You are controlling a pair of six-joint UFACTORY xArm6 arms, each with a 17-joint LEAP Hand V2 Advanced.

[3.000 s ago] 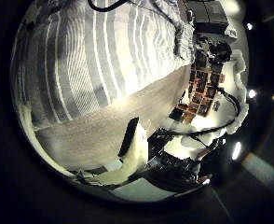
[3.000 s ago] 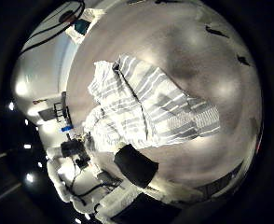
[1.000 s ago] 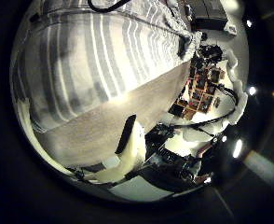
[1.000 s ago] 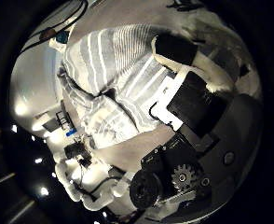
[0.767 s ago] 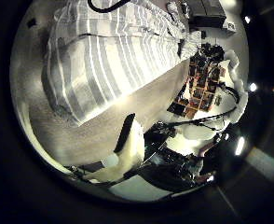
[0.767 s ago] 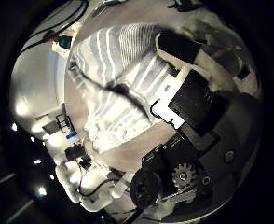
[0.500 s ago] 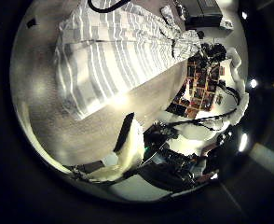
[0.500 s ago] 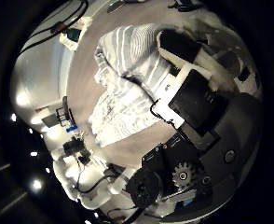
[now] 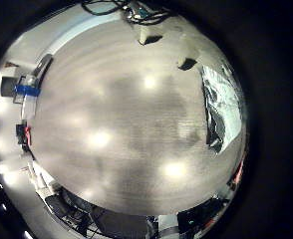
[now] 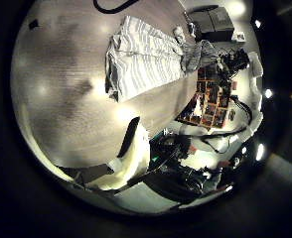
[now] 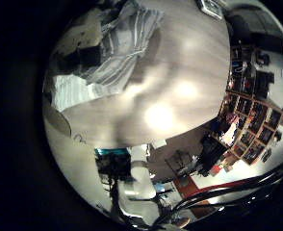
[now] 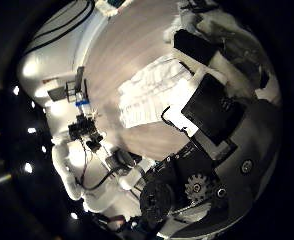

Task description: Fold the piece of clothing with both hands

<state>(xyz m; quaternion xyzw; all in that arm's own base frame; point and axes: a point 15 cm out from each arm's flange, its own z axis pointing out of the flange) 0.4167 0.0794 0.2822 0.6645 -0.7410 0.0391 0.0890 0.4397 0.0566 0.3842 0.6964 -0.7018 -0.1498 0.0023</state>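
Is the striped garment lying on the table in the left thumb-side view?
Yes, the striped garment lies on the wooden table, with bare tabletop showing around it.

The piece of clothing (image 10: 146,55) is soft striped woven cloth, matt and rumpled into creases. The surface (image 10: 67,109) looks like smooth wood-grain laminate with a slight sheen, showing bright lamp glare. The right hand (image 12: 212,110) is of hard, smooth plastic.

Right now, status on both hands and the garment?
Right hand curled on the striped garment. Left hand open, off the cloth, above bare table. Nothing in the way.
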